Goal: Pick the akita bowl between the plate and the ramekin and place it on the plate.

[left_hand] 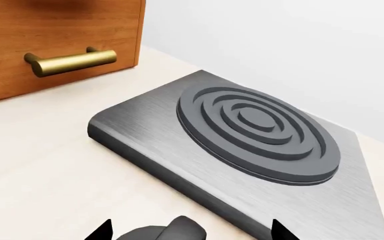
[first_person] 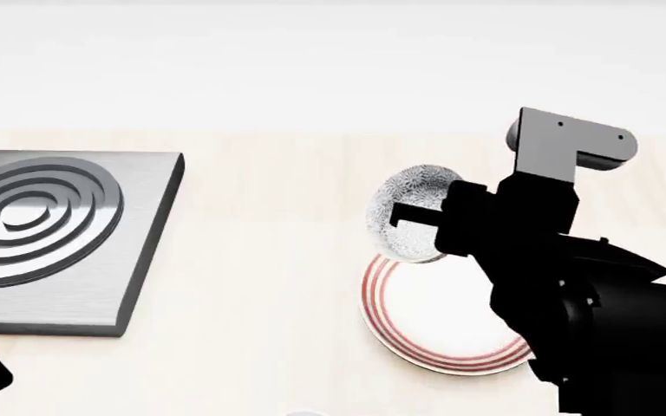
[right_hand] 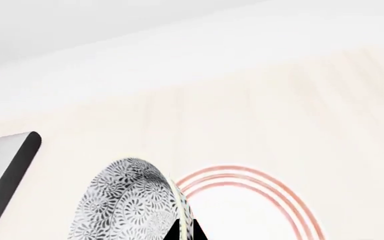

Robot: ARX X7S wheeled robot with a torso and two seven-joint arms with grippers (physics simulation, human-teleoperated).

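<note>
The akita bowl [first_person: 416, 187], grey-and-white speckled, hangs tilted on its side over the far edge of the plate [first_person: 437, 316]. My right gripper [first_person: 402, 218] is shut on the bowl's rim. In the right wrist view the speckled outside of the bowl [right_hand: 128, 202] fills the lower left, its thin rim pinched between my gripper's dark tips [right_hand: 184, 232], and the plate's red rings [right_hand: 259, 179] curve just beyond. The ramekin is out of view. My left gripper [left_hand: 192, 234] stands open low over the counter, beside the hob.
A brushed-metal hob slab [first_person: 44, 243] with concentric dark rings lies at the left of the counter, and it also fills the left wrist view [left_hand: 245, 145]. A wooden drawer front with a brass handle [left_hand: 68, 62] stands behind it. A white wall backs the counter.
</note>
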